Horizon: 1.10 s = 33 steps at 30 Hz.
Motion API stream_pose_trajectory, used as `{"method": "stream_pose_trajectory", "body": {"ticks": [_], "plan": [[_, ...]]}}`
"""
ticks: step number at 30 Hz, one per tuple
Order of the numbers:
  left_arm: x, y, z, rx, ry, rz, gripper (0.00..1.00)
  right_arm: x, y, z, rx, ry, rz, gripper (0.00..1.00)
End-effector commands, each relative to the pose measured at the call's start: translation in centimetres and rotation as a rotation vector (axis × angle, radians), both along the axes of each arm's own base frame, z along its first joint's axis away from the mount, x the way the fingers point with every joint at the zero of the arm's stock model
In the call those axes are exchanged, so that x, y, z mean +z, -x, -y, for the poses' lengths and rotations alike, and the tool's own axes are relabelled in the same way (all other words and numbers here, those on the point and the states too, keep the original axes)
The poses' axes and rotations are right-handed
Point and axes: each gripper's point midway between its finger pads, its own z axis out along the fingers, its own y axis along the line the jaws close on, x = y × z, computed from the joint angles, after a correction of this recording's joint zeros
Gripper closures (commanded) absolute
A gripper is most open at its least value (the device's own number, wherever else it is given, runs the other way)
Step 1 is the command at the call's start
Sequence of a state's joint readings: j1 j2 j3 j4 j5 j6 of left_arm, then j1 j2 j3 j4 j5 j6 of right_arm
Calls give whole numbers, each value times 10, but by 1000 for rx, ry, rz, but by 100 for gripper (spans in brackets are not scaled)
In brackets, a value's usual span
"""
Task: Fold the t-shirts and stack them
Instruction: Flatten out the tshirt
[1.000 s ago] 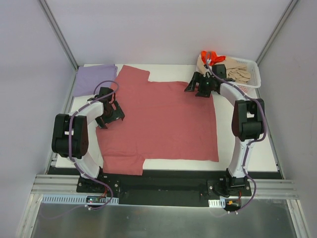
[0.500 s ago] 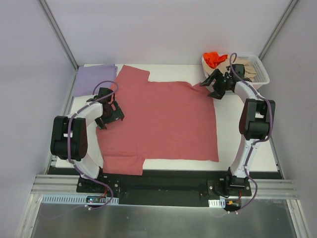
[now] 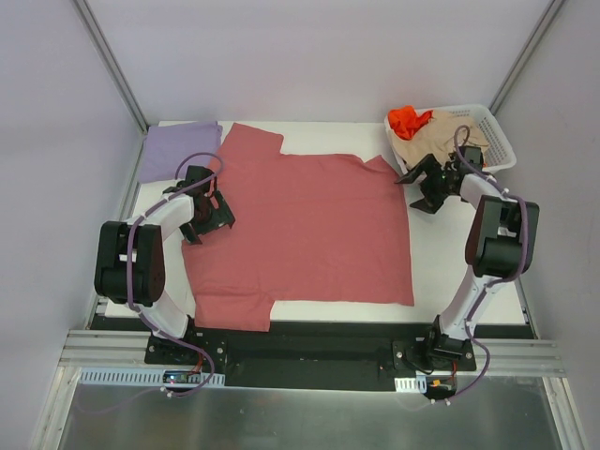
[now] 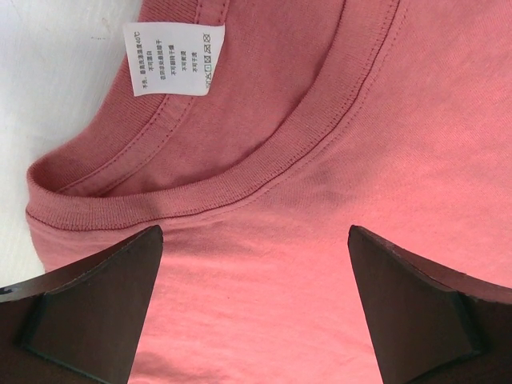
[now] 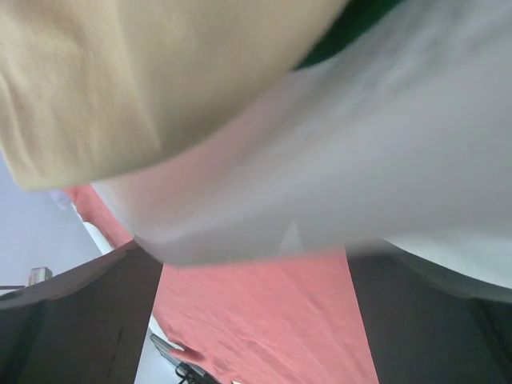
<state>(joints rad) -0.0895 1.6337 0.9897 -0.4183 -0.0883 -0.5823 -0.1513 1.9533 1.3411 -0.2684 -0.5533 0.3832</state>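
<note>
Top external: left claw (image 3: pixel 209 227), right claw (image 3: pixel 418 190) agape, empty; right one now farther right.

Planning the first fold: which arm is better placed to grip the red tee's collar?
Left. The left pincer hangs open over the collar; the right pincer is far off, by the basket.
</note>
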Motion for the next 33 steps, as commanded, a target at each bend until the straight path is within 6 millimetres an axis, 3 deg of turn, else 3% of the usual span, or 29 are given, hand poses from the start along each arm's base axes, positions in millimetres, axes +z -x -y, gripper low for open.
{"method": "stream_pose_trajectory", "body": {"ticks": [1, 7, 9, 11, 13, 16, 19, 20, 23, 25, 28, 29, 31, 33], "plan": [[11, 2, -6, -2, -9, 24, 1, 21, 11, 13, -7, 93, 95, 4], [13, 1, -4, -11, 2, 37, 1, 50, 27, 22, 59, 269, 280, 4], [14, 1, -3, -14, 9, 41, 1, 48, 42, 29, 34, 303, 206, 4], [15, 0, -3, -9, 7, 46, 1, 30, 72, 52, -48, 416, 25, 4], [16, 0, -3, -14, 7, 49, 1, 20, 94, 71, -115, 514, -40, 4], [17, 1, -5, -8, 1, 57, 1, 44, 97, 69, -75, 578, 76, 4], [17, 0, -3, -5, 8, 60, 1, 101, 81, 36, 110, 710, 322, 4], [16, 1, -3, -5, 9, 59, 1, 117, 73, 10, 201, 732, 408, 4], [10, 4, -6, 2, -2, 44, 1, 139, 45, -45, 339, 779, 537, 4], [8, 3, -5, 2, -3, 37, 1, 119, 19, -78, 433, 797, 520, 4], [4, 4, -6, -1, -6, 26, 1, 97, -26, -104, 461, 812, 471, 4], [5, 3, -7, 1, -13, 28, 1, 100, -45, -111, 434, 801, 476, 4], [3, 4, -10, 6, -26, 22, 1, 84, -79, -117, 423, 801, 456, 4], [2, 5, -13, 16, -36, 17, 1, 71, -101, -122, 415, 798, 416, 4]]}}
